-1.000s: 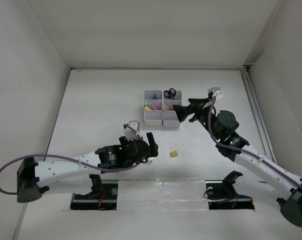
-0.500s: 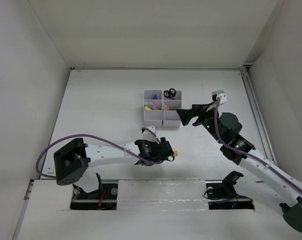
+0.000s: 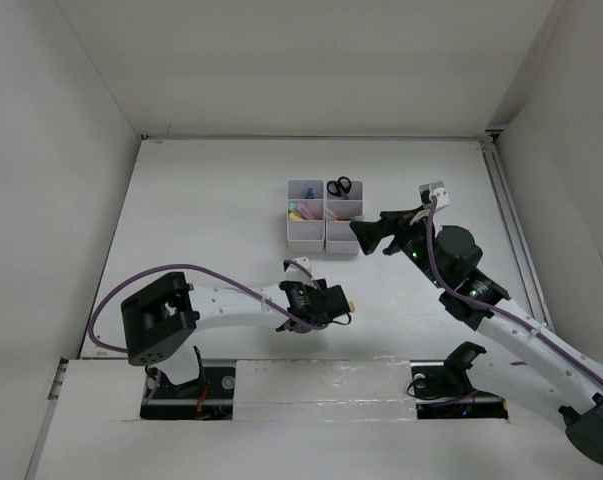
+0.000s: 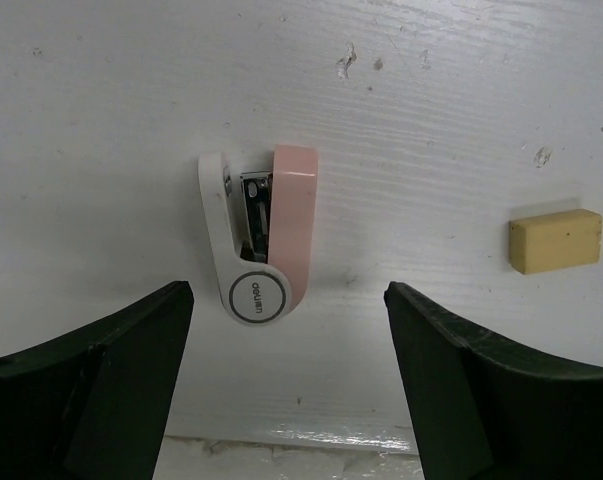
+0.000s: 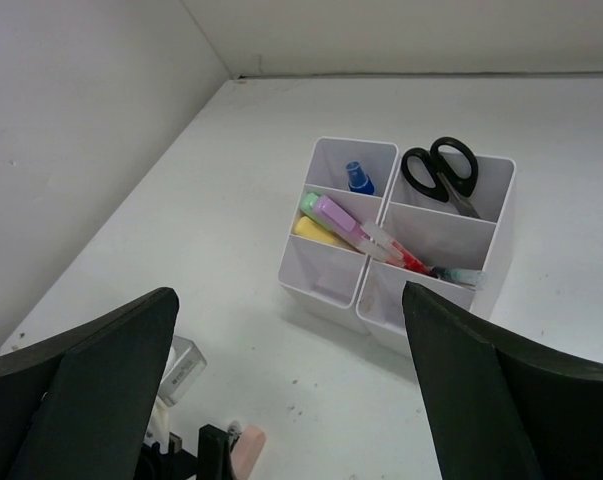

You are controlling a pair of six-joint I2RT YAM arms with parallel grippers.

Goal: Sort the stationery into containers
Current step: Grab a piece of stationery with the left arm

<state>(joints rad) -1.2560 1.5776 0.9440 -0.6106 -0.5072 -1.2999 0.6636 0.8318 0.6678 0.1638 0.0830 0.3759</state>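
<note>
Left gripper (image 4: 288, 292): low over the table (image 3: 211, 220), on the near side of the organiser (image 3: 325, 223) and well apart from it. Jaws stand apart and hold nothing.

Pink and white stapler (image 4: 271, 240): lies on its side on the table between the left fingers, touching neither one. It is outside the organiser, on its near side.

Tan eraser (image 4: 555, 240): flat on the table, also near side of the organiser, outside the left jaws.

Organiser contents, from the right wrist view:
- The blue-capped tube (image 5: 358, 178) stands in the far left compartment.
- The green marker (image 5: 310, 201) and a yellow item (image 5: 316, 232) are in the left compartment in front of it.
- The pink marker (image 5: 346, 218) lies tilted across the middle divider.
- The red pen (image 5: 411, 262) is on the right side.
- The black-handled scissors (image 5: 439, 172) stand in the far right compartment.

Right gripper (image 3: 361, 232): hangs just off the organiser's near right corner, jaws spread wide, nothing between them.
</note>
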